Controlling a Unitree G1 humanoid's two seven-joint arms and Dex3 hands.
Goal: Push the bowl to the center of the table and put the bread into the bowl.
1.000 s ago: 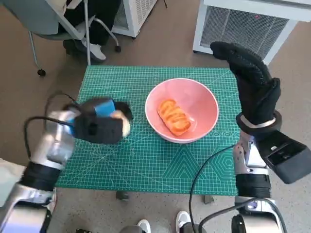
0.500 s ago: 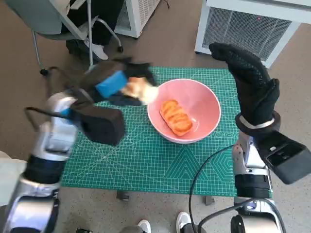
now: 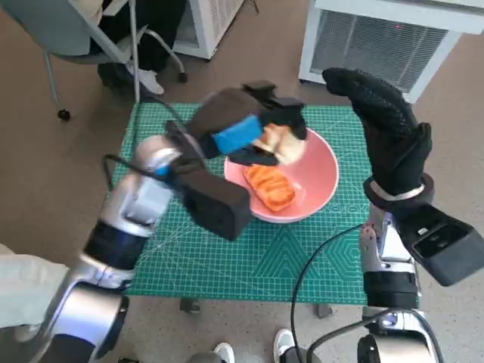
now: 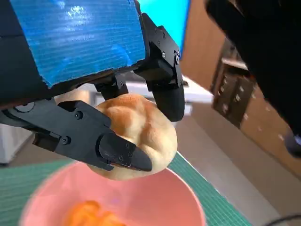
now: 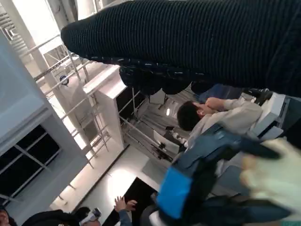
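pink bowl (image 3: 321, 178) mid-table, bread (image 3: 281, 142) above rim

- bowl (image 3: 321, 178) is half taken: an orange pastry (image 3: 271, 186) sits at its 7 o'clock side, the 3 o'clock half is bare
- right hand (image 3: 389, 136) stands upright high above the table, well clear of the rim
- green mat (image 3: 227, 257) at 6 o'clock lies bare

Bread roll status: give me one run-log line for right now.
left hand: holds bread roll above pink bowl | orange bread: in bowl | right hand: raised, empty
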